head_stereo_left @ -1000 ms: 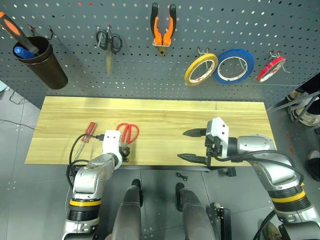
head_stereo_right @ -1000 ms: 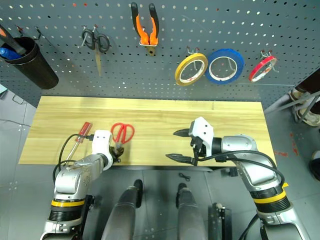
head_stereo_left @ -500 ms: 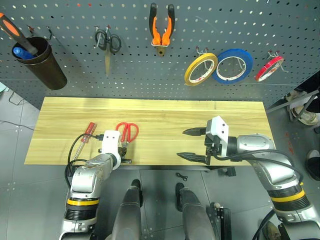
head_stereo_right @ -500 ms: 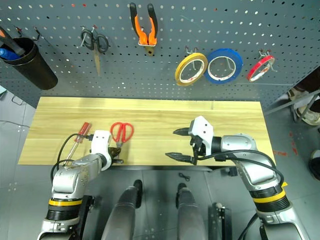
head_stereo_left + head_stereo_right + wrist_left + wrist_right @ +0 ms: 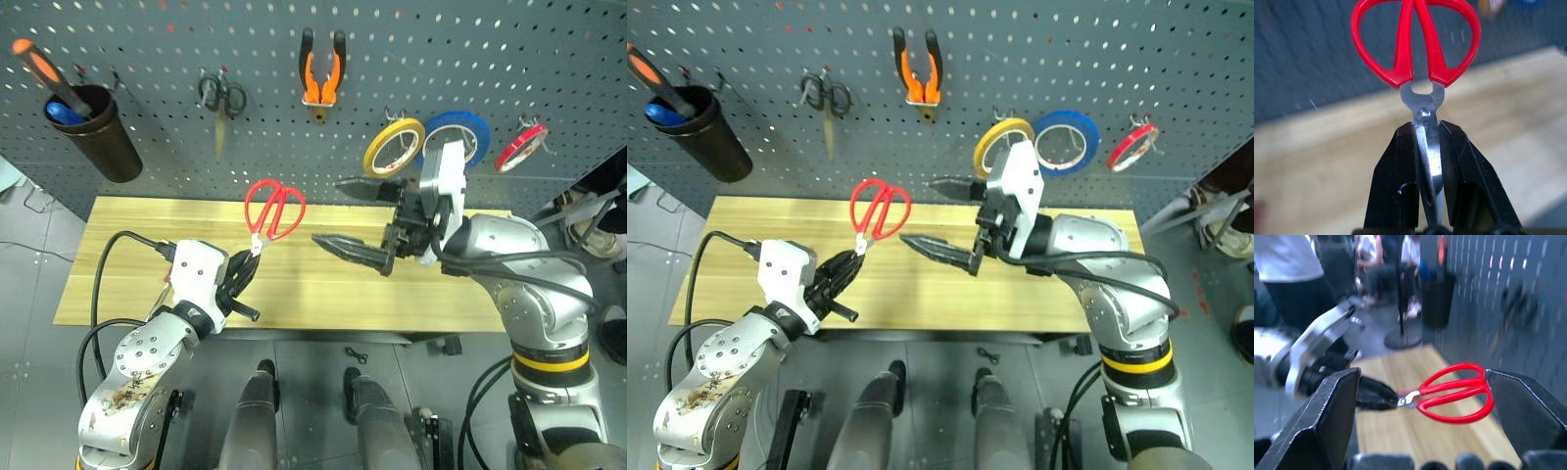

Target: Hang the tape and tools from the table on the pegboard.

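Left gripper (image 5: 1427,161) jaws clamp scissors (image 5: 273,209) blades; right gripper (image 5: 358,220) jaws wide, empty.

No readable text, labels, brand names, numbers or signs appear anywhere in these views.

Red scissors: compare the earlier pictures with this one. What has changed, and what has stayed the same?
The left gripper, shut on the blades, has lifted the red scissors off the table, handles up. The right gripper rose too, jaws open, towards the handles. The pliers, black scissors and three tape rolls stay on the pegboard.
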